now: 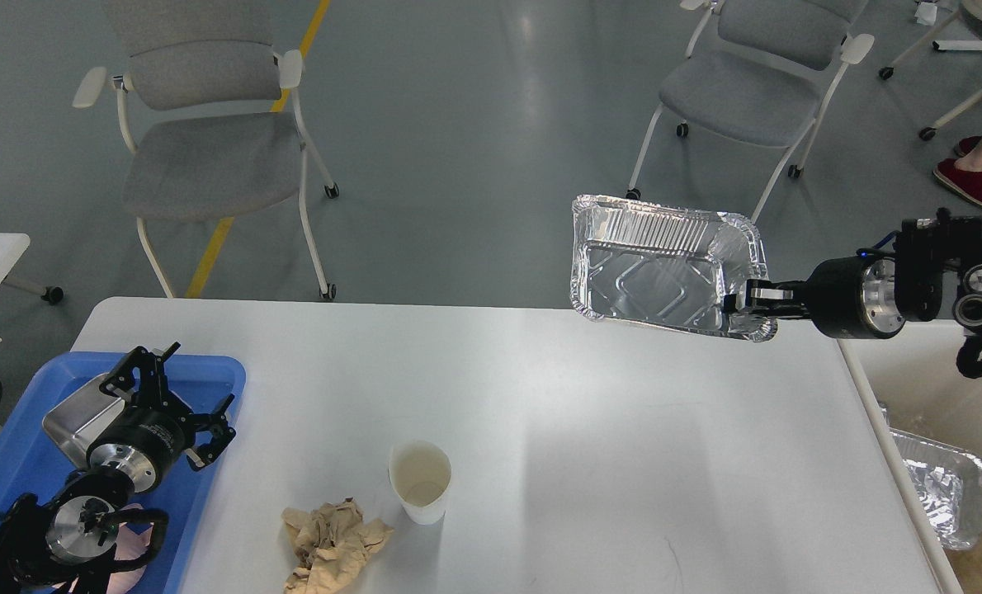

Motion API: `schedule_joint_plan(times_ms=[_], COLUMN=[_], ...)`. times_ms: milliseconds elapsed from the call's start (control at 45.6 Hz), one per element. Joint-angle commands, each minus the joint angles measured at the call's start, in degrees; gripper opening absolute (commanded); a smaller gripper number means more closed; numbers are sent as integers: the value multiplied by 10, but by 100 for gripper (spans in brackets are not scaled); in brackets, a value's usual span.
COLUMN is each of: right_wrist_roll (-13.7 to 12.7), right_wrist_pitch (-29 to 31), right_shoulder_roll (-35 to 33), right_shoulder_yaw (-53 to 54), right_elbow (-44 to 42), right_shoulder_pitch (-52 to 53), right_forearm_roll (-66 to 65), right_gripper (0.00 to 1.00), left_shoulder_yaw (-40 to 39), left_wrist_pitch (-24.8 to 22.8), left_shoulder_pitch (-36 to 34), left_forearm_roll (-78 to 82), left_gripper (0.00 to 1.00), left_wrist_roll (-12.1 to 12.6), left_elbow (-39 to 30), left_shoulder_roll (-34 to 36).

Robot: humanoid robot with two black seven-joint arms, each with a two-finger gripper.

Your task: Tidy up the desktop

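On the white desk (623, 429), our right gripper (743, 301) pinches the foil tray (664, 264) by its rim at two o'clock; it could slip and fall. Our left gripper (187, 404) gapes empty at nine

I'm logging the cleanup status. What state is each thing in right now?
foil tray: empty, lifted and tilted at the desktop's far right corner, gripped at its rim.
right pincer: shut on the foil tray's rim.
left pincer: open, holding nothing, over the blue tray.
paper cup: upright on the desktop, seemingly empty.
brown paper: crumpled, lying beside the cup.
second foil tray: crumpled, off the desktop's right edge.
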Motion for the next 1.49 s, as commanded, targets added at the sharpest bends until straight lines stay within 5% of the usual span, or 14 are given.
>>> schedule_joint_plan(times_ms=[0,351,483,724,922,1031,1295,1470], right_wrist_roll=[-3,-2,-1,1,2,2,3,3], right_wrist_pitch=[0,-2,-3,-3,-5,-6,-7,-8], right_shoulder_roll=[21,56,59,58,58,58,51,53], right_shoulder_yaw=[-16,-24,-23,-22,-20,-19,-16,-16], right_elbow=[0,24,23,23,23,23,23,23], right_shoulder_pitch=[-4,-45,-45,-53,-61,-66,-74,-76], right_forearm_roll=[-2,-2,-2,-2,-2,-2,-2,-2], right_gripper=[0,0,0,0,0,0,0,0], left_shoulder_yaw=[47,74,145,370,398,395,387,369], left_wrist_pitch=[0,20,26,10,-86,-167,-310,-349], left_shoulder_pitch=[-2,-2,-1,-1,-27,-73,-168,-176], left_forearm_roll=[0,6,55,118,118,119,113,99], left_gripper=[97,97,96,96,96,96,96,96], left_wrist_roll=[0,0,5,42,33,3,-44,-60], left_elbow=[0,0,-33,-214,-315,-341,-354,-354], left_shoulder_roll=[19,33,63,336,570,660,804,819])
